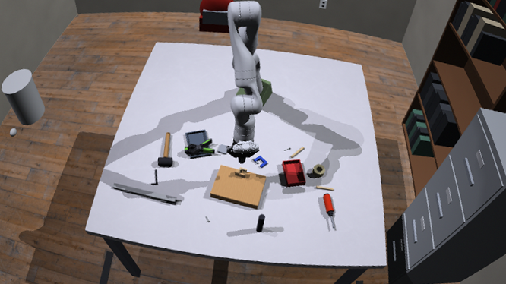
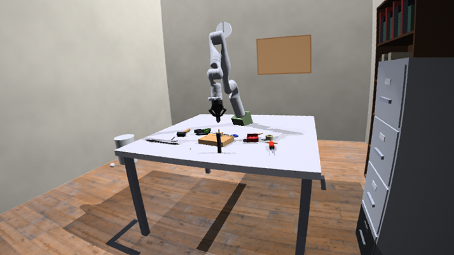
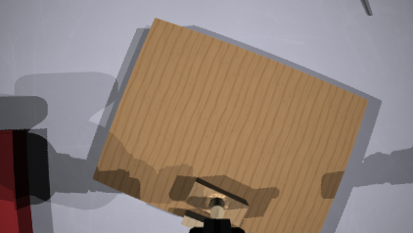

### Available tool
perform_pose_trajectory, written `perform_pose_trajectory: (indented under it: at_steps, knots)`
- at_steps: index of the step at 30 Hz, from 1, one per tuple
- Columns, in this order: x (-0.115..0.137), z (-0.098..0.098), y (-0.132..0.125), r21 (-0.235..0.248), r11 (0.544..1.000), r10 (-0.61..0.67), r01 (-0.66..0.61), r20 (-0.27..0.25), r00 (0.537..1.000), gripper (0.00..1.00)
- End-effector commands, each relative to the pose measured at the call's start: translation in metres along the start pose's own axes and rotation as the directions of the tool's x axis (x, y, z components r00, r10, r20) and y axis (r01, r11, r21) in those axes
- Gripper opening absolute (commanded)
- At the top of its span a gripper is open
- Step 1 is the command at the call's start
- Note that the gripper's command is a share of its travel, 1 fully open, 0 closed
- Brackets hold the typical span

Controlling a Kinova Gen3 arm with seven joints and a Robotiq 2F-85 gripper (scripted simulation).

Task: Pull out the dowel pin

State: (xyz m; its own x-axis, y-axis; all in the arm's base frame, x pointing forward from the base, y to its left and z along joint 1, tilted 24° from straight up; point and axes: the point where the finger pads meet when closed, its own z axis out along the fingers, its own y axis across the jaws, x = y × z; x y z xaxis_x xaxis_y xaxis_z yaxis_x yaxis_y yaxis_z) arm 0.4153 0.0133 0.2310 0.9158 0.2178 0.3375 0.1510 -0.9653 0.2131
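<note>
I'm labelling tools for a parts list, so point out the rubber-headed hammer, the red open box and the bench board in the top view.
Hammer (image 1: 167, 145): top view, on its wooden handle.
Red box (image 1: 296, 182): top view, on its near wall.
Bench board (image 1: 237, 189): top view, on its bare upper face.

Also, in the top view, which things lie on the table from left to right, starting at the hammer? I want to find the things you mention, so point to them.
Hammer (image 1: 167, 145) → green-and-black clamp (image 1: 195, 148) → bench board (image 1: 237, 187) (image 2: 215, 139) (image 3: 230, 108) → red bin (image 1: 293, 172) (image 2: 252, 137) (image 3: 15, 186) → tape roll (image 1: 319, 168) (image 2: 269, 137) → red-handled tool (image 1: 328, 204) (image 2: 271, 145).
</note>
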Motion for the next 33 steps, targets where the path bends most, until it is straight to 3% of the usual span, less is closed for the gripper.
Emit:
perform_pose_trajectory:
  at_steps: [1, 16, 33]
  knots:
    - [0.0002, -0.0002, 0.0002, 0.001, 1.0, -0.026, 0.026, 0.0, 1.0, 0.1]
    - [-0.0002, 0.0003, 0.0, 0.002, 0.98, -0.201, 0.201, 0.001, 0.98, 0.1]
    - [-0.0008, 0.0007, -0.0002, 0.004, 0.904, -0.427, 0.427, 0.002, 0.904, 0.1]
